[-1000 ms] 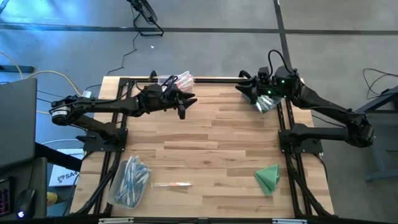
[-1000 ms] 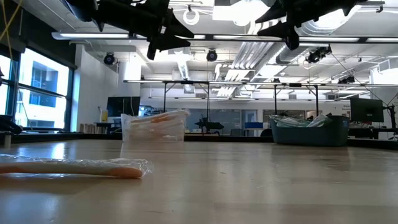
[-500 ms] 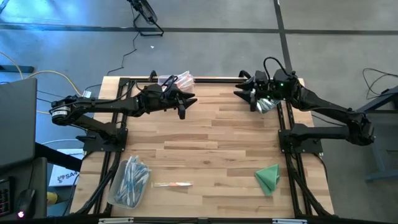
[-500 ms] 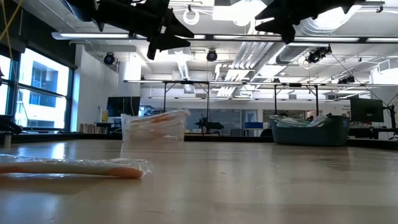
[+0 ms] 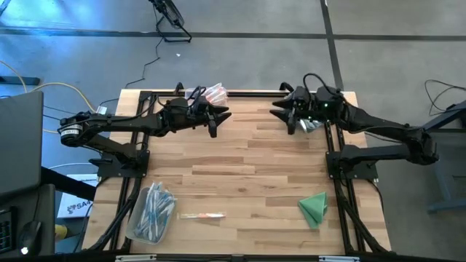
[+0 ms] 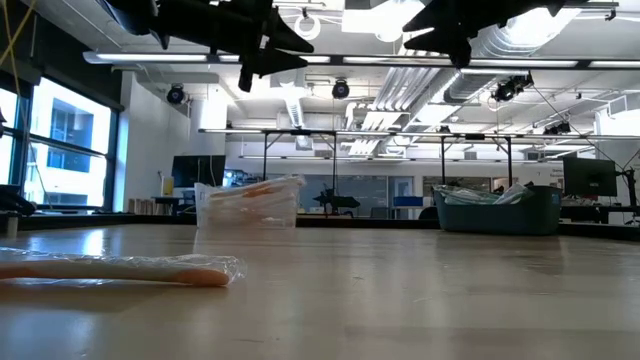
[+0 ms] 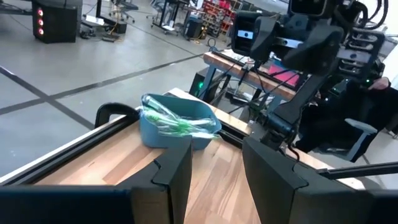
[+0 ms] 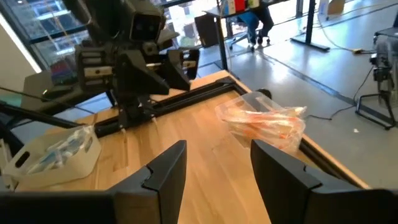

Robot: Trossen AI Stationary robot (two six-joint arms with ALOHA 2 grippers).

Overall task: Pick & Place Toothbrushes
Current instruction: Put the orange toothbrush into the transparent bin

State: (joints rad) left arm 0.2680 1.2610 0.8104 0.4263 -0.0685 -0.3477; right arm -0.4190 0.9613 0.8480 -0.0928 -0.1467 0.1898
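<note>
The loose toothbrush [image 5: 202, 215] lies flat on the desk [image 5: 247, 160] near its front edge, wrapped in a clear sleeve, just beside a clear bin of blue-accented brushes [image 5: 151, 212] at the front left corner; I would judge it very light, stiff along its length and slippery in that film, so a pinch across the middle of the shaft looks safest, square to it, or it may skate away; more brushes sit in a clear bin of orange ones [image 5: 212, 94] at the back edge and a blue bin with green ones [image 7: 178, 121] toward the back right corner.

The left gripper [image 5: 216, 118] hangs above the back of the desk near the orange bin, fingers parted with nothing between them; the right gripper [image 5: 285, 114] hovers near the blue bin, likewise parted and empty.

Only the overhead view shows the folded green cloth [image 5: 314, 207] by the front right corner; the low view shows the crinkled sleeve lying close along the desk, while the left wrist view alone shows the green brushes' colour.
</note>
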